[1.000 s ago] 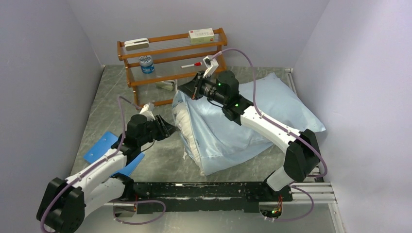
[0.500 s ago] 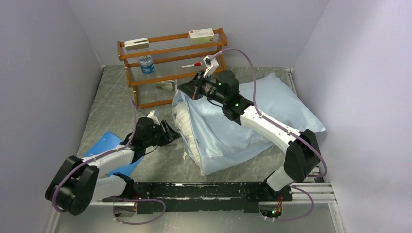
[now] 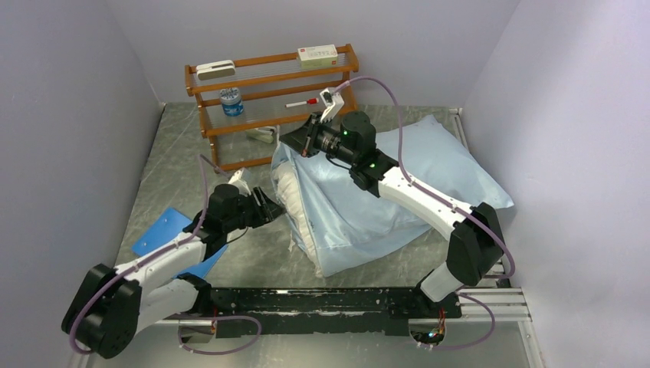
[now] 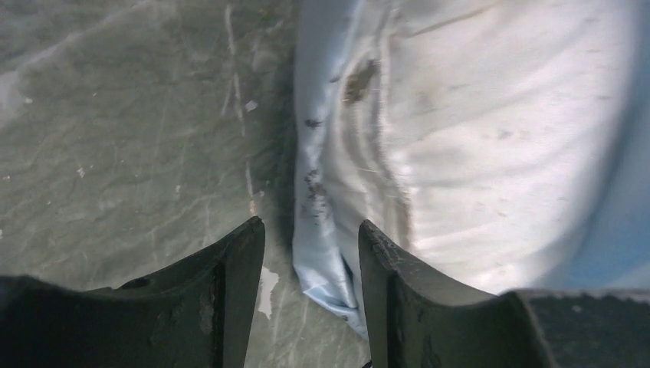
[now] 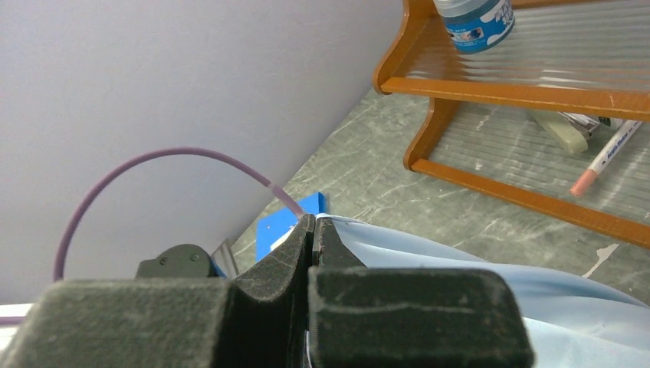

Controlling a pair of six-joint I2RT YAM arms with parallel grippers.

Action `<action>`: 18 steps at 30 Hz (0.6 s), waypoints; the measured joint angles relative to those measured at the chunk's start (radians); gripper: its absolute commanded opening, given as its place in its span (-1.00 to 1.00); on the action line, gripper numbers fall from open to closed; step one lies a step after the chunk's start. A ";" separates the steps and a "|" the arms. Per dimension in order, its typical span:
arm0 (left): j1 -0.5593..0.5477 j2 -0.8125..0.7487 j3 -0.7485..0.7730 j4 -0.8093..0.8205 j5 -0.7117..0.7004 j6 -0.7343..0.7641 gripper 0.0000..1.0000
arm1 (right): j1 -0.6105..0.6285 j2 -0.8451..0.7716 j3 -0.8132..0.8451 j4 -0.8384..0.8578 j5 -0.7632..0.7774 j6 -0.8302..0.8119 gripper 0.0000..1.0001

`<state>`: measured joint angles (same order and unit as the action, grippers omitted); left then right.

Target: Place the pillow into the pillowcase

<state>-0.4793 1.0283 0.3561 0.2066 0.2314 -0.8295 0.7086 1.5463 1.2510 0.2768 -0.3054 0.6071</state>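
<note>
Pale lilac walls (image 3: 69, 92) close in a grey marbled worktop (image 3: 253, 264). Most of its right half is taken up by the pillowcase (image 3: 437, 165), sky blue and well filled. Its long axis runs from the far right corner down toward the near left, and its open mouth faces left. The pillow (image 3: 293, 201) is almost wholly inside, with only a white, wrinkled end showing in that mouth.

The right pincer (image 3: 296, 140) is clamped tight on the upper hem of the pillowcase and holds the mouth up off the worktop. In its wrist view the two pads meet with blue cloth pinched between them. The left pincer (image 3: 270, 207) is low at the bottom of the mouth, jaws parted and gripping nothing. In its wrist view the lower hem lies just between the fingers (image 4: 238, 261), with the white end of the pillow immediately to the right.

The left arm is the nearer one to that slack lower edge, so the coming move looks like a pinch and a pull leftward over the pillow's end.

Behind stands a wooden rack (image 3: 205, 115), close to the raised hem. It carries a box (image 3: 317, 54), a jar (image 3: 231, 100) and a pen (image 3: 303, 102). A flat blue sheet (image 3: 162, 230) lies under the left arm. Nothing blocks the hem.
</note>
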 measured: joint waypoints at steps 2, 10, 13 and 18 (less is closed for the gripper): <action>-0.002 0.043 0.000 0.002 0.000 0.002 0.00 | 0.000 0.007 0.000 0.003 -0.001 0.002 -1.00; -0.015 0.138 0.000 -0.010 -0.018 0.004 0.04 | 0.000 0.023 0.013 0.002 -0.002 0.006 -1.00; -0.015 0.171 0.000 0.074 -0.008 -0.011 0.01 | 0.000 0.025 0.013 0.003 -0.006 0.013 -1.00; -0.030 0.228 0.006 0.131 0.008 -0.025 0.07 | 0.000 0.035 0.013 0.005 -0.010 0.017 -1.00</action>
<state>-0.5095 1.2564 0.3618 0.3378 0.2398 -0.8543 0.7086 1.5810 1.2644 0.2821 -0.3149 0.6243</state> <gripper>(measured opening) 0.515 0.008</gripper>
